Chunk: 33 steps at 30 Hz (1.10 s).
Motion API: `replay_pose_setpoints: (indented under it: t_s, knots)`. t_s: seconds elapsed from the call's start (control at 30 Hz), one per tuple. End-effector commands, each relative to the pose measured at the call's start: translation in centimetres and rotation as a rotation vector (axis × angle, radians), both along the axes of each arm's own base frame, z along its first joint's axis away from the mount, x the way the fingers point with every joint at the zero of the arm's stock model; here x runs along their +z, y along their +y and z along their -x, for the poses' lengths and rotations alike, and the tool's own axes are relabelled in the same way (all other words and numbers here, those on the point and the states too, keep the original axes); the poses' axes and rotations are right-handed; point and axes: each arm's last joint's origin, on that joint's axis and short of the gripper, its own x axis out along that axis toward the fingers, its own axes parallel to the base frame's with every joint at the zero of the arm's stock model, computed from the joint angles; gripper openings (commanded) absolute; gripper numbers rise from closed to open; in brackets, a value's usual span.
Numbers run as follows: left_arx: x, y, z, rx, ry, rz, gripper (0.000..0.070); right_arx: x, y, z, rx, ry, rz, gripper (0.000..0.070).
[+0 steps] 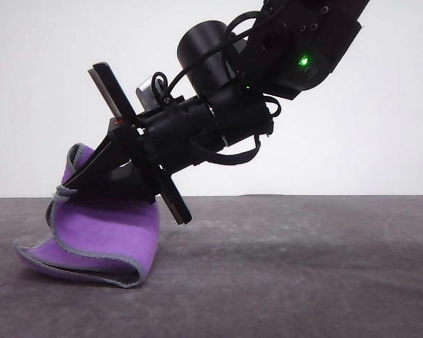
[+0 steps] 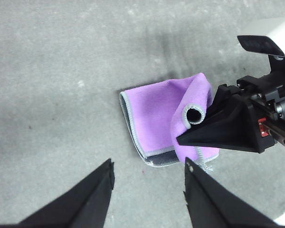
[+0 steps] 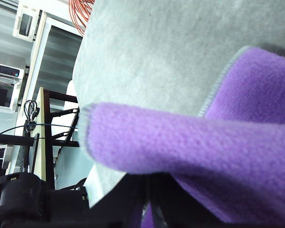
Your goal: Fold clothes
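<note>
purple cloth (image 1: 102, 229) sits left on the grey table (image 1: 303, 267), half folded, one edge lifted. right gripper (image 1: 81, 176) reaches in from the right, clamped on that raised edge. left wrist view adds the rolled hem (image 2: 195, 114) pinched at its tip, and left gripper (image 2: 149, 183) hovering above, jaws apart, holding nothing.

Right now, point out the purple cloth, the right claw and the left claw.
purple cloth (image 1: 109, 229), front view, on its hanging purple face.
right claw (image 2: 192, 138), left wrist view, at its tips pinching the cloth.
left claw (image 2: 149, 178), left wrist view, midway between its spread fingertips.
</note>
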Motion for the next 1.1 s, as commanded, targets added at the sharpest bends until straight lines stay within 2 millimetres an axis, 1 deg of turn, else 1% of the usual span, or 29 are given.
replay_pose_setpoints:
  t_s: [0.0,0.03,0.13,0.2,0.23,0.37,0.5,0.53,0.7,0.77,0.87,1.07]
  knots:
    - [0.1,0.0,-0.3,0.007,-0.004,0.003,0.0284,-0.1,0.7,-0.1,0.011,-0.008,-0.007,0.0036]
    - [0.1,0.0,-0.3,0.007,-0.004,0.003,0.0284,-0.1,0.7,-0.1,0.011,-0.009,-0.007,0.0081]
    - [0.1,0.0,-0.3,0.007,-0.004,0.003,0.0284,-0.1,0.7,-0.1,0.012,-0.013,-0.007,0.0255]
    - [0.1,0.0,-0.3,0.007,-0.004,0.003,0.0284,-0.1,0.7,-0.1,0.014,-0.016,-0.008,0.0317]
    - [0.1,0.0,-0.3,0.007,-0.004,0.003,0.0284,-0.1,0.7,-0.1,0.015,-0.016,-0.009,0.0329]
    - [0.1,0.0,-0.3,0.007,-0.004,0.003,0.0284,-0.1,0.7,-0.1,0.023,-0.023,-0.012,0.0335]
    - [0.1,0.0,-0.3,0.007,-0.004,0.003,0.0284,0.1,0.5,-0.1,0.085,-0.03,-0.045,0.0348]
    - [0.1,0.0,-0.3,0.007,-0.004,0.003,0.0284,0.2,0.4,-0.2,0.094,-0.034,-0.05,0.0359]
    - [0.1,0.0,-0.3,0.006,-0.008,0.003,0.0284,1.3,-0.9,-0.5,0.096,-0.095,-0.018,0.0366]
    - [0.2,0.0,-0.3,0.007,-0.014,0.003,0.0284,2.0,-2.0,-0.6,0.067,-0.142,0.041,0.0366]
    - [0.2,0.0,-0.4,0.004,-0.027,0.002,0.0284,3.6,-4.5,-0.6,0.012,-0.226,0.177,0.0365]
    - [0.4,0.0,-0.6,0.001,-0.05,0.001,0.0284,7.3,-11.3,0.3,-0.135,-0.357,0.565,0.0365]
